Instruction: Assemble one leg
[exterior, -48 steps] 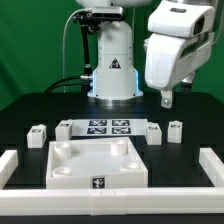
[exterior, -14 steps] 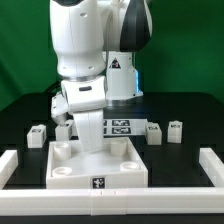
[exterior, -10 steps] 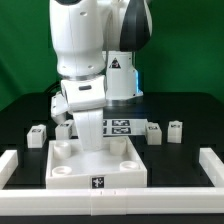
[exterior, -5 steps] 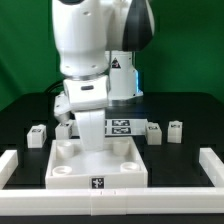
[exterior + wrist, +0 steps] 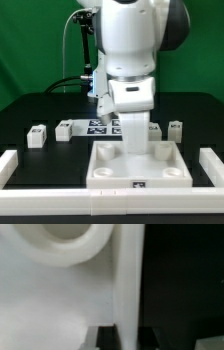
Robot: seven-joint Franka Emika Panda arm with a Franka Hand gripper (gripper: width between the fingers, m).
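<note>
**Gripping the tabletop's far wall while the legs lie loose**

Reaching down from above, the Panda arm sets its gripper (image 5: 136, 145) on the far wall of the tabletop (image 5: 140, 166), the large white square piece with round corner sockets. The tabletop sits flat on the black table (image 5: 40, 110), right of centre in the exterior view, with a small tag on its near face.

In the wrist view the tabletop (image 5: 50, 297) fills most of the picture. One corner socket (image 5: 70, 243) is blurred but readable, and the piece's straight wall runs beside the black table (image 5: 185, 291). Two dark, blurred finger shapes stand on either side of that wall, so the pincer appears pressed together on the tabletop's wall.

No leg is in the pincer. One leg (image 5: 38, 135) lies near the exterior view's left, a second leg (image 5: 65, 129) is just beside it, and two more legs lie at the exterior view's right, beyond the tabletop's far corner. All four rest on the black table, apart from the tabletop.

The marker board (image 5: 103, 125) lies behind the tabletop, partly hidden by the arm. A white rail (image 5: 10, 165) borders the table on the exterior view's left.
</note>
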